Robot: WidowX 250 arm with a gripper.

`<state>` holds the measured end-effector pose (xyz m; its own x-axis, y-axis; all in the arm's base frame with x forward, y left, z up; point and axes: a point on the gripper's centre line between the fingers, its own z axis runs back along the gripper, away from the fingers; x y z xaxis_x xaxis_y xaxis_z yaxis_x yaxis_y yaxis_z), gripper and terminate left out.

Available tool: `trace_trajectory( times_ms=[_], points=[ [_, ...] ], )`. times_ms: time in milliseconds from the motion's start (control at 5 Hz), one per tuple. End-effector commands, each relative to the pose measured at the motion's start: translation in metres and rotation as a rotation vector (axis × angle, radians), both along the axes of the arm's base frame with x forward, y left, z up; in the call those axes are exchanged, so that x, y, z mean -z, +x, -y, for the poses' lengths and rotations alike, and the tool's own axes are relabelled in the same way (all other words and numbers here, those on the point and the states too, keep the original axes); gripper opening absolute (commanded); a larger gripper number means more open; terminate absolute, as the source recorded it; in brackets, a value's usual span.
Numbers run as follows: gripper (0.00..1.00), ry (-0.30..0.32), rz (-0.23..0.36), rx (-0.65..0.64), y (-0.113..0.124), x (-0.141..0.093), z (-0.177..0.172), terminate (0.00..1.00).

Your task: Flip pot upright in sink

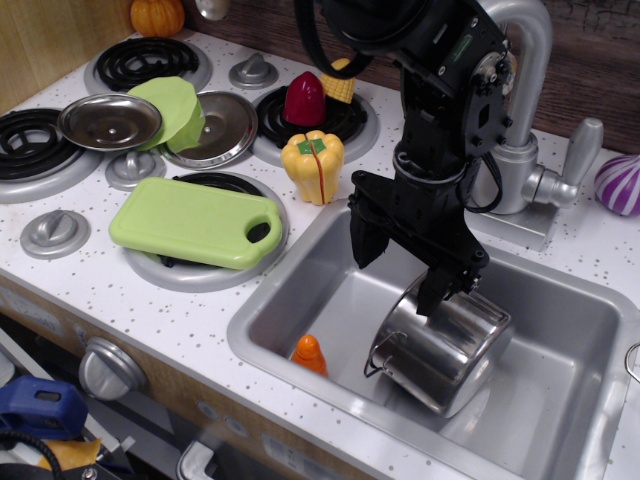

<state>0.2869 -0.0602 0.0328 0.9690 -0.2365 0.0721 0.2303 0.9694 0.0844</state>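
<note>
The pot (445,345) lies tilted on its side in the sink (560,400), with a carrot (309,354) to its left. The gripper (400,270) hangs just above the pot. Left of the sink, a cutting board (190,220) rests on the counter (170,310), behind it a pepper (313,166)

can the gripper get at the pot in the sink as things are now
Probably yes: the open gripper hangs right over the tilted pot in the sink, one finger at its upper edge. The orange item lies off to the side.
</note>
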Motion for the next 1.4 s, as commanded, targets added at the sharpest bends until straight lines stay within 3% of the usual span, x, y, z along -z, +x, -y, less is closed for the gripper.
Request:
trace_trajectory(
  times_ms=[0,400,600,800,1000,1200],
  points=[
    [1.00,0.000,0.000,0.000,0.000,0.000,0.000,0.00],
    [1.00,-0.294,0.099,0.102,0.000,0.000,0.001,0.00],
    [1.00,-0.356,0.125,0.125,0.000,0.001,-0.002,0.00],
    [1.00,-0.521,0.129,0.098,0.001,0.000,-0.003,0.00],
    [1.00,-0.696,0.088,0.042,0.002,0.000,-0.002,0.00],
    [1.00,-0.777,0.057,-0.100,0.004,0.002,0.013,0.00]
  ],
)
